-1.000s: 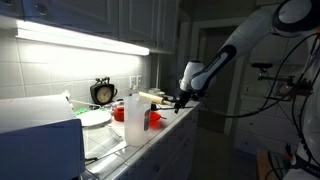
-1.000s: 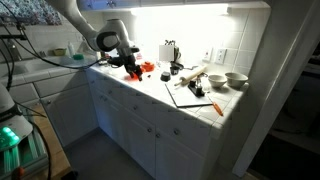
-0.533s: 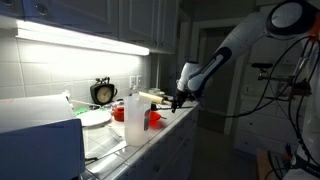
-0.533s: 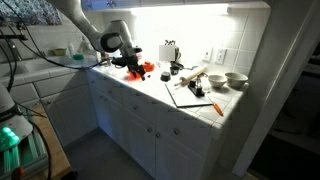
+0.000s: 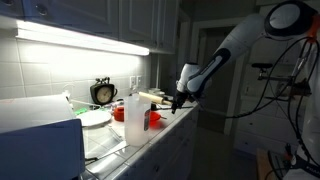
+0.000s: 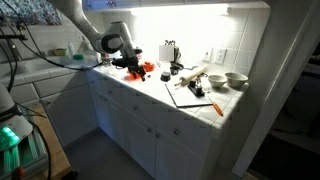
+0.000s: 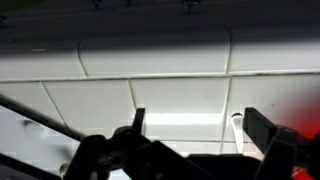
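My gripper (image 5: 179,100) hangs just above the white tiled counter (image 6: 160,88), close to the front edge. Its two dark fingers (image 7: 138,122) stand wide apart, and pale tile (image 7: 180,105) and a pale handle end by the right finger show between them in the wrist view. My gripper (image 6: 128,63) is beside a group of red objects (image 6: 143,69), which show as a red blur (image 7: 306,132) at the right edge of the wrist view. Nothing is held. In an exterior view a red cup (image 5: 153,120) stands on the counter, on the near side of the gripper.
A tall clear bottle (image 5: 134,114), a white plate (image 5: 96,118) and a round clock (image 5: 103,92) stand along the counter. In an exterior view a cutting board (image 6: 192,94), two bowls (image 6: 236,80) and a utensil holder (image 6: 167,52) sit farther along, with a sink (image 6: 55,60) behind the arm.
The gripper shifted slightly along the counter toward the red objects a second ago, then stayed still. Its fingers remain apart.
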You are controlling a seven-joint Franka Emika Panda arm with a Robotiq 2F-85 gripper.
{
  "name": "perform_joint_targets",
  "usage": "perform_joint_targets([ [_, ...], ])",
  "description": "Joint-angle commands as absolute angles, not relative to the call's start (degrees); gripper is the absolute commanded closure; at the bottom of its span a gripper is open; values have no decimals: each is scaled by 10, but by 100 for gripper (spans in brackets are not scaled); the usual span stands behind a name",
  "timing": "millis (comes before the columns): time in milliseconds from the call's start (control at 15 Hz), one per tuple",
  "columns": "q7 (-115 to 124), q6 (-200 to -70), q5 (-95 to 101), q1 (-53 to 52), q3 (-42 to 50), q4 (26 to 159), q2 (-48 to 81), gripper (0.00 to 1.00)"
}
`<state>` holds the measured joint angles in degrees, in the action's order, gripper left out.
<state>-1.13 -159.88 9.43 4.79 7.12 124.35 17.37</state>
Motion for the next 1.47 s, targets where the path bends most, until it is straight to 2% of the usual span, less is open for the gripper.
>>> perform_joint_targets([
  [0,-32,-1624,106,44,71,1218,196,0],
  [733,-101,-1640,76,62,23,1153,259,0],
  [1400,-136,-1723,52,119,-42,1123,317,0],
])
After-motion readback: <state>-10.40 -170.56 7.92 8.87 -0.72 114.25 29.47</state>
